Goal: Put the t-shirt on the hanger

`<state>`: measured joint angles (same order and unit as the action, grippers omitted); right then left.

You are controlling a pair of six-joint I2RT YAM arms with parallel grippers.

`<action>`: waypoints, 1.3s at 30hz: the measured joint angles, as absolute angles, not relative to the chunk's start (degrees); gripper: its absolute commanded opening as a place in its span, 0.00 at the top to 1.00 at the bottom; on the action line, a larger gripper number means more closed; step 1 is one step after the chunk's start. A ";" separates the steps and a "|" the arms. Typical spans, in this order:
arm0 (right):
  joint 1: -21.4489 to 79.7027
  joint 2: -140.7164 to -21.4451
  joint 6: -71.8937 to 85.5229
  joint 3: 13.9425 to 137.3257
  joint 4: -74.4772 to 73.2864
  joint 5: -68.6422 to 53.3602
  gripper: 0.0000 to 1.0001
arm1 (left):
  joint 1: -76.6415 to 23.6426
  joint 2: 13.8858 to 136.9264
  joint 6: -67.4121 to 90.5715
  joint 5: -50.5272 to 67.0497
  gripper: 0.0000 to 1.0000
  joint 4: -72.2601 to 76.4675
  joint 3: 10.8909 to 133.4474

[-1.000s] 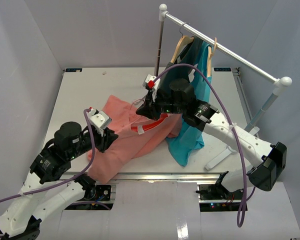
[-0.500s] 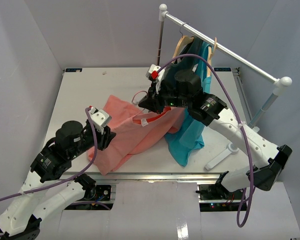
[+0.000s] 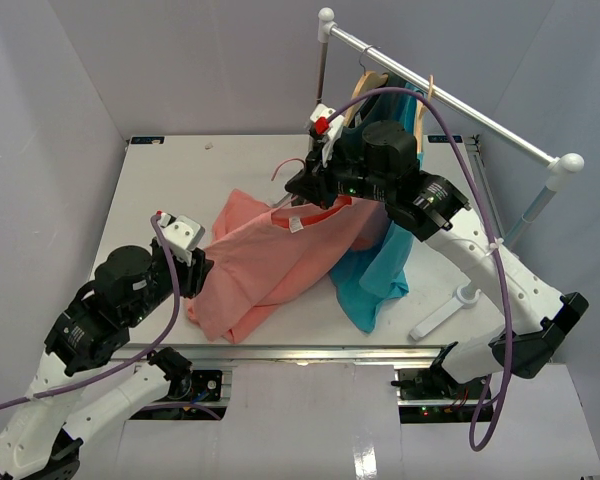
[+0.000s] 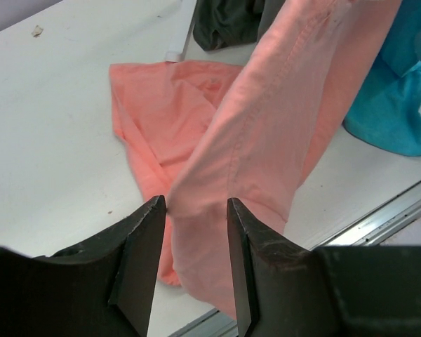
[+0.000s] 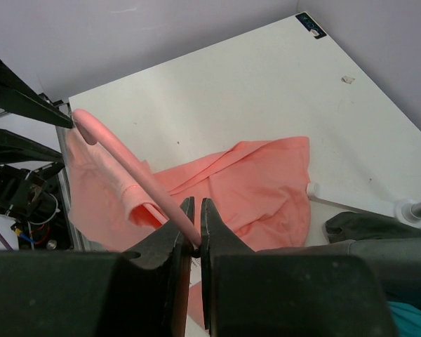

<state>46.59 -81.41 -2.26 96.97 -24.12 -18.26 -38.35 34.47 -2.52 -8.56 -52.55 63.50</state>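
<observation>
The salmon t-shirt (image 3: 280,260) hangs by its collar from the thin pale-pink hanger (image 3: 283,168), its lower part bunched on the table. My right gripper (image 3: 302,190) is shut on the hanger and holds it above the table's middle. In the right wrist view the pink rod (image 5: 126,165) runs from the closed jaws (image 5: 197,203) out over the shirt (image 5: 252,182). My left gripper (image 3: 198,272) is open at the shirt's near-left edge. In the left wrist view the jaws (image 4: 196,203) stand apart with a hanging fold of the shirt (image 4: 266,140) just beyond them.
A teal shirt (image 3: 380,270) hangs from a wooden hanger (image 3: 360,90) on the clothes rail (image 3: 450,100) at the right. A dark grey shirt (image 5: 358,225) hangs from the rack. The rack's white foot (image 3: 445,312) rests on the table at the near right.
My right gripper has risen and moved back with the hanger, lifting the shirt's collar off the table. My left arm has moved slightly to the left, still at the shirt's edge.
</observation>
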 measured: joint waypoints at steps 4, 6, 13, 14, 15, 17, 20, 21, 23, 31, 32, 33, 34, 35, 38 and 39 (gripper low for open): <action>46.07 -81.54 -1.90 97.08 -24.62 -17.84 0.92 | -38.35 33.86 -2.13 -10.39 0.48 -53.56 63.44; 45.94 -81.55 -1.76 97.25 -25.04 -17.65 0.92 | -38.35 33.85 -1.79 -11.00 0.47 -53.62 63.14; 45.83 -81.58 -1.42 98.70 -25.63 -17.05 0.92 | -38.35 33.51 -0.04 -11.58 0.45 -53.47 61.23; 45.82 -81.58 -1.35 98.75 -25.63 -17.00 0.92 | -38.35 33.52 0.29 -11.58 0.45 -53.40 61.20; 45.82 -81.58 -1.25 98.78 -25.63 -16.98 0.92 | -38.35 33.52 0.57 -11.59 0.44 -53.33 61.19; 45.80 -81.58 -1.05 98.78 -25.66 -16.89 0.92 | -38.35 33.54 1.13 -11.34 0.44 -52.59 60.95; 45.80 -81.58 -0.78 98.80 -25.66 -16.80 0.92 | -38.35 33.72 1.78 -10.76 0.51 -51.12 60.24; 45.80 -81.57 -0.71 98.80 -25.65 -16.80 0.92 | -38.35 33.84 1.98 -10.46 0.54 -50.55 59.91; 45.80 -81.44 -0.60 98.79 -25.66 -16.82 0.92 | -38.35 34.35 2.48 -10.19 0.58 -49.51 59.22; 45.80 -79.40 -0.59 98.73 -25.63 -16.56 0.92 | -38.35 38.46 4.35 -10.52 1.00 -47.69 58.54; 45.80 -79.11 -0.60 98.72 -25.63 -16.49 0.92 | -38.35 38.74 4.64 -10.54 1.00 -47.58 58.54; 45.80 -78.83 -0.60 98.68 -25.61 -16.39 0.92 | -38.35 38.84 4.79 -10.58 1.00 -47.47 58.54; 45.80 -78.62 -0.60 98.55 -25.62 -16.22 0.92 | -38.35 38.83 4.91 -10.59 1.00 -47.45 58.54; 45.80 -78.43 -0.60 98.40 -25.64 -16.03 0.92 | -38.35 38.80 5.04 -10.59 1.00 -47.46 58.54; 45.68 -77.99 -0.69 97.32 -25.37 -15.39 0.92 | -38.35 38.22 5.62 -11.29 1.00 -47.80 58.74; 45.61 -77.83 -0.73 96.83 -25.32 -15.21 0.92 | -38.35 37.99 5.77 -11.58 1.00 -48.00 58.86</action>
